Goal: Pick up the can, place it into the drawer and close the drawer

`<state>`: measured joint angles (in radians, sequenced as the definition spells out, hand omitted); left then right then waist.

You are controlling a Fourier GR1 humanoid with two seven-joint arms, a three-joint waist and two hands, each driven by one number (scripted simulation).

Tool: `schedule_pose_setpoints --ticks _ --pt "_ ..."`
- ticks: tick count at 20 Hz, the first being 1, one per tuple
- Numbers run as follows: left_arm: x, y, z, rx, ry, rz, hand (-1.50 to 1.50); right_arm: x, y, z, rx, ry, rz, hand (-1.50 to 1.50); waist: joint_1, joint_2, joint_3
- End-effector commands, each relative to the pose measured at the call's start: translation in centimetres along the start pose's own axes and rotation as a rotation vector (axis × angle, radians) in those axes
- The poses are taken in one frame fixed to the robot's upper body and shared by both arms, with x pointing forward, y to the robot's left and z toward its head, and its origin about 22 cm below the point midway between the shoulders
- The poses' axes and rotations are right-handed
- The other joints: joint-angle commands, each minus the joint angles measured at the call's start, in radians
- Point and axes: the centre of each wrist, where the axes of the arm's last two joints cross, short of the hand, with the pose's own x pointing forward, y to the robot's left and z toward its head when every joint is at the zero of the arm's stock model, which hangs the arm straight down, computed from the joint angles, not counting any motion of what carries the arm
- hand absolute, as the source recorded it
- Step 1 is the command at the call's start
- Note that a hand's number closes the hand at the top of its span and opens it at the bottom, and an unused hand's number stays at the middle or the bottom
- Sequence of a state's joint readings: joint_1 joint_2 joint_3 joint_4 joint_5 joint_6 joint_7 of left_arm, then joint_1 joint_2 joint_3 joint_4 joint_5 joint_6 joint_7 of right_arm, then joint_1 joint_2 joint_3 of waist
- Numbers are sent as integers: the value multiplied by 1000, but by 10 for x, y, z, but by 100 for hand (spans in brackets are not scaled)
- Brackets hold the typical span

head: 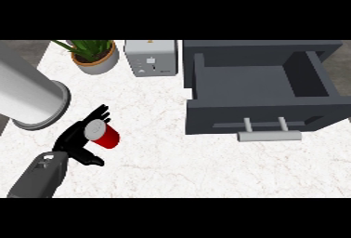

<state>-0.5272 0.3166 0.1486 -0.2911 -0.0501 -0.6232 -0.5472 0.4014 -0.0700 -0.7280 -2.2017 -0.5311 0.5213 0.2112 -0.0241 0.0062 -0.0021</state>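
White marbled counter [171, 162] carries a dark grey open drawer [260, 93] at its right rear edge, hollow and boxy with a steel bar handle [269, 135]. Near the left edge the left hand [77, 139] is open beside the smooth red can [103, 135]. Lift it clear, I judge, before crossing to the drawer's front wall.

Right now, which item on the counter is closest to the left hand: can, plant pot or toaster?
The red can. The left hand is open right beside it, while the plant pot and the toaster stand well away at the counter's back.
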Motion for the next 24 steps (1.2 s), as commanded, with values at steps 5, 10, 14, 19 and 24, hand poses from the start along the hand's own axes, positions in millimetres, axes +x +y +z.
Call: schedule_pose_setpoints --ticks 5,10,14,19,24 --pt "-1 -2 -6 -77 -36 138 150 5 -3 -6 4 -6 -13 -150 -1 2 -1" --pt "6 -26 -33 -217 -29 163 150 0 11 14 2 32 -17 -150 6 -5 1" --pt "13 -28 -38 -253 -82 185 150 -8 -5 4 7 17 -46 -150 10 -4 1" --pt "21 -30 -44 57 -205 236 150 4 5 18 -36 6 -33 -150 23 -11 2" --pt "-5 -50 -37 390 -318 267 150 7 5 26 -25 19 0 -150 35 -18 4"
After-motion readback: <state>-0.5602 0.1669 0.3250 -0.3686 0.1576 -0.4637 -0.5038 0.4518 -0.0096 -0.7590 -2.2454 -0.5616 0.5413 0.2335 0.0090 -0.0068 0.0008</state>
